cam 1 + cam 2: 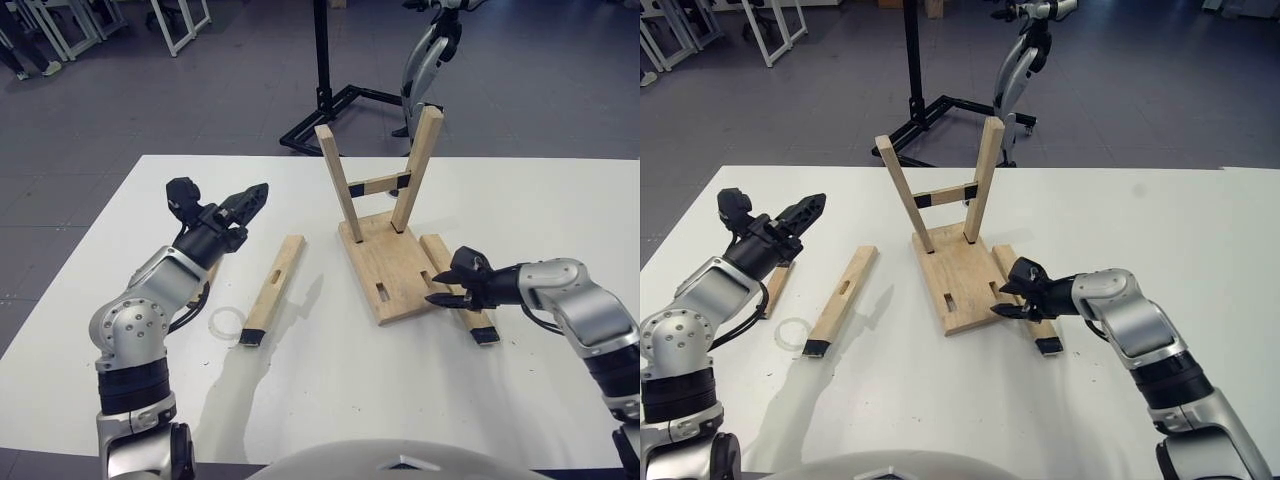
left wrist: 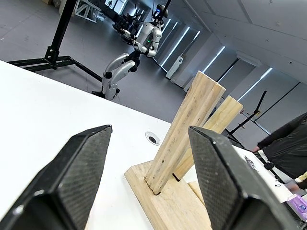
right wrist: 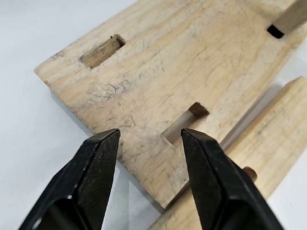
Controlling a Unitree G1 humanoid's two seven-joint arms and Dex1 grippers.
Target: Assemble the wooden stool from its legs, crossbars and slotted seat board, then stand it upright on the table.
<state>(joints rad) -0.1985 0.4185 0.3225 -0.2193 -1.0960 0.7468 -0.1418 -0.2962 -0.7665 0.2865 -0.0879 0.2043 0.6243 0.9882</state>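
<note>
The slotted seat board [image 1: 385, 265] lies flat on the white table [image 1: 560, 200]. Two legs [image 1: 338, 180] stand in its far slots, joined by a crossbar [image 1: 375, 185]. The two near slots [image 3: 184, 122] are empty. One loose leg [image 1: 272, 288] lies left of the board. A second loose leg [image 1: 437, 252] lies along the board's right edge. My right gripper [image 1: 432, 287] is open, low over the board's near right edge by that leg. My left gripper [image 1: 258, 195] is open and empty, raised above the table left of the board, pointing toward the standing legs [image 2: 184, 129].
A short wooden piece [image 1: 775, 285] lies by my left forearm. A clear ring [image 1: 226, 322] rests on the table near the loose leg's black-capped end. Behind the table stand a black stand base [image 1: 335, 105] and another robot [image 1: 428, 55]. The near table area is bare.
</note>
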